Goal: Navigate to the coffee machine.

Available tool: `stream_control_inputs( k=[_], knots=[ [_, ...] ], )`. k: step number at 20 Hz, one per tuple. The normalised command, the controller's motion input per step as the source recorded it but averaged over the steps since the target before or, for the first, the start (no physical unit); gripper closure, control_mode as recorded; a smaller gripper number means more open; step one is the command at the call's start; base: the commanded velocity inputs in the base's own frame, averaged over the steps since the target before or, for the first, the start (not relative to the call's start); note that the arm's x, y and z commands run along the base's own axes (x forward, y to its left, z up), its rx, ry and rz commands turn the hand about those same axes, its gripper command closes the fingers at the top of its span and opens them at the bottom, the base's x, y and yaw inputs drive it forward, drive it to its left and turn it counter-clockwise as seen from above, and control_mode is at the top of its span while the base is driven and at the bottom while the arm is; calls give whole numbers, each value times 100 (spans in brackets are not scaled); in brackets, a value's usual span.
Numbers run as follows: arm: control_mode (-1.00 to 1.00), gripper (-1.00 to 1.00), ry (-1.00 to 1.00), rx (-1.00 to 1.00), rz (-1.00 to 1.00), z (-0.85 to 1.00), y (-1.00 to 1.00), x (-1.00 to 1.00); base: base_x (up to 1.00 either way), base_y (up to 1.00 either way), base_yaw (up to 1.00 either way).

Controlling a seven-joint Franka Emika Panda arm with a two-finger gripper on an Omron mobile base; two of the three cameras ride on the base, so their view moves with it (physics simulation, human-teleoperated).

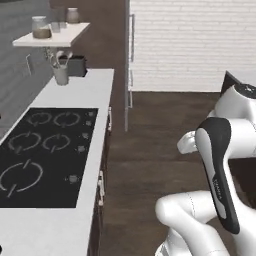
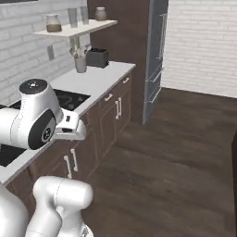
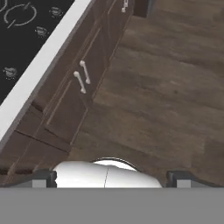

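1. Well, from the left base view the cooktop (image 1: 47,155) lies in the white surface (image 1: 90,90); no coffee machine anywhere yet.
2. Right base view: the arm rides folded for driving.
3. Hand view: gripper (image 3: 112,178) spread wide, carrying nothing, over the floor (image 3: 166,87).
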Motion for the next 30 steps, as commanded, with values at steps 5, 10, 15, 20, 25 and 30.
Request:
stream_control_inputs(
  k=[5, 10, 15, 20, 25, 30],
  knots=[
    [100, -100, 0, 0, 0, 0, 0, 0, 0, -4, -93],
    [100, -100, 0, 0, 0, 0, 0, 0, 0, -2, -92],
    [100, -100, 0, 0, 0, 0, 0, 0, 0, -2, -91],
    [100, -100, 0, 0, 0, 0, 0, 0, 0, -1, -88],
    [100, -100, 0, 0, 0, 0, 0, 0, 0, -1, -82],
    [100, -100, 0, 0, 0, 0, 0, 0, 11, 1, -80]
  ],
)
